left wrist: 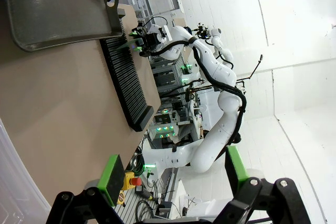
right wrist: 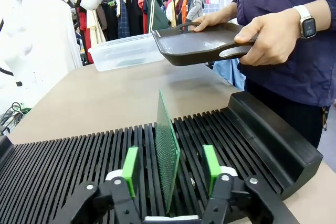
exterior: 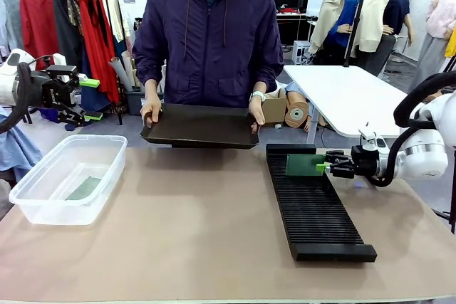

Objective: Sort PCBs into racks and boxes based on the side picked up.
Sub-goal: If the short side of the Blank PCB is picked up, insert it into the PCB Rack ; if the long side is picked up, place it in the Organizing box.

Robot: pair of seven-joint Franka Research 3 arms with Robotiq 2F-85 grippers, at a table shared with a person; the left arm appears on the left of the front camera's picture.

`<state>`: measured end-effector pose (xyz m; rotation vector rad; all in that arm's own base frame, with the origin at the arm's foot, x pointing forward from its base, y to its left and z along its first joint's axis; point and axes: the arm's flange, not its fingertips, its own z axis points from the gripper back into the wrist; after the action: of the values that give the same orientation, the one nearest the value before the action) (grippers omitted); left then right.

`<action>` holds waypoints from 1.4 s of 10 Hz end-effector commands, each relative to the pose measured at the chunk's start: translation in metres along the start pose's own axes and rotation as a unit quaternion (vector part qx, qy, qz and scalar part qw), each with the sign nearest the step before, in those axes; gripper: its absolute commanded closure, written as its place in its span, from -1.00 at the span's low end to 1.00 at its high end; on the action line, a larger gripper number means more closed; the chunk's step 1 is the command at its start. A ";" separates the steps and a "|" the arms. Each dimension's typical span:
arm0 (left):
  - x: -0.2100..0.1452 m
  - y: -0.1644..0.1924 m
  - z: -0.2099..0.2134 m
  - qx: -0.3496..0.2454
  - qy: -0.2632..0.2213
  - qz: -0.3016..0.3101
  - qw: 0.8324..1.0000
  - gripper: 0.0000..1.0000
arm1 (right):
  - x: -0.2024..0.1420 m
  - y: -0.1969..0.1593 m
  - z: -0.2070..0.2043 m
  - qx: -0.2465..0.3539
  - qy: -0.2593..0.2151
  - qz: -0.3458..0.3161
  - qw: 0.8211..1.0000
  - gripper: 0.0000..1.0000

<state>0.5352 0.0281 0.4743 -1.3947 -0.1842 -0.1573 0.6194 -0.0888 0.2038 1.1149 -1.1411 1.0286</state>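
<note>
Nearest the robot's right side, the right gripper (right wrist: 168,174) has its pads parted, one on each side of a PCB (right wrist: 167,153) standing on edge in the rack (right wrist: 79,174). In the right wrist view there is a gap between each pad and the board, so I'd call it released, not grasping. The board sits near the rack's far end, the end toward the person.

What could go wrong: the board looks to tilt a little in its slot, and the pads sit close on both sides. If the gripper backs out crooked, a pad could catch the board's edge and tip it over or drag it out of the slot. I can't tell how deep it is seated, so a shallow fit would make that more likely.

Further left, the left gripper (exterior: 90,99) hangs spread wide and empty, above and behind the box (exterior: 70,178), well clear of everything.

At the far side, the person's hands (exterior: 256,113) hold the tray (exterior: 201,126) by both ends, just above the table edge; nothing shows on its surface.

Count: two PCBs, one in the rack and one (exterior: 85,189) lying flat on the box floor. One rack, one box, one tray, two grippers.
</note>
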 end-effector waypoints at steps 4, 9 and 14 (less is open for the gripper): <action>0.000 -0.001 0.001 0.004 0.000 0.001 1.000 -1.00 | 0.010 -0.001 -0.003 0.001 0.005 0.000 1.000 -1.00; 0.000 -0.001 0.001 0.004 0.000 0.001 1.000 -1.00 | 0.001 0.000 0.000 0.000 0.000 0.001 1.000 -1.00; 0.000 -0.001 0.001 0.004 0.000 0.001 1.000 -1.00 | 0.001 0.000 0.000 0.000 0.000 0.001 1.000 -1.00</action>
<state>0.5352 0.0281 0.4743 -1.3947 -0.1842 -0.1573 0.6189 -0.0887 0.2016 1.1172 -1.1384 1.0255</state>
